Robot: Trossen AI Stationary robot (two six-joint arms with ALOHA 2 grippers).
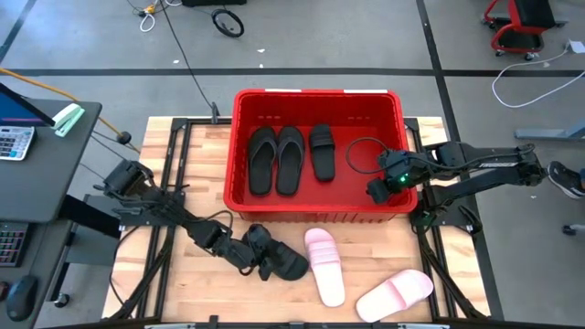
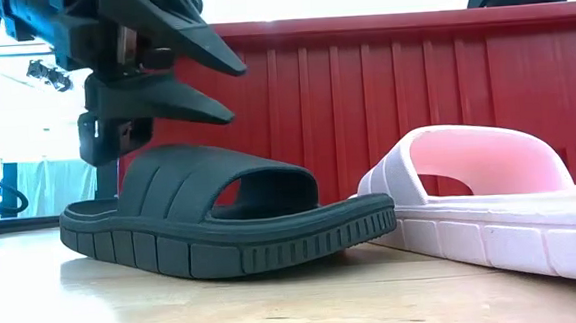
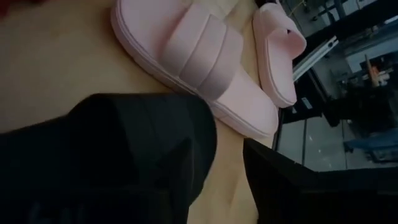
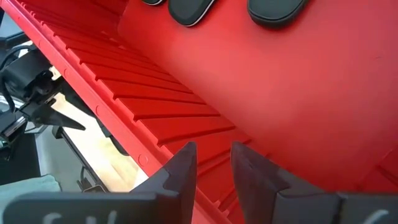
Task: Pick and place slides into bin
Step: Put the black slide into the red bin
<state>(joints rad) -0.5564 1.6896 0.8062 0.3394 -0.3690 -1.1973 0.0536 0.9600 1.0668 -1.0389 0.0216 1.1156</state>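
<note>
Low view: black slide (image 2: pixel 227 220) lies flat on the worktop (image 2: pixel 97 313) nearest the lens, a pink slide (image 2: pixel 480 195) beside it, the red bin (image 2: pixel 394 85) behind. Left gripper (image 2: pixel 163 79) hangs above the black slide's strap, fingers apart, holding nothing.

High view: two black flip-flops (image 1: pixel 275 159) and one black slide (image 1: pixel 322 151) lie in the bin; a second pink slide (image 1: pixel 395 294) lies on the worktop. Right gripper (image 1: pixel 382 187) waits over the bin's front right corner.

Left wrist view: fingers straddle the black slide's edge. Judgement: drop until both fingers bracket the strap, then close.

Right wrist view: fingers slightly apart, empty.
</note>
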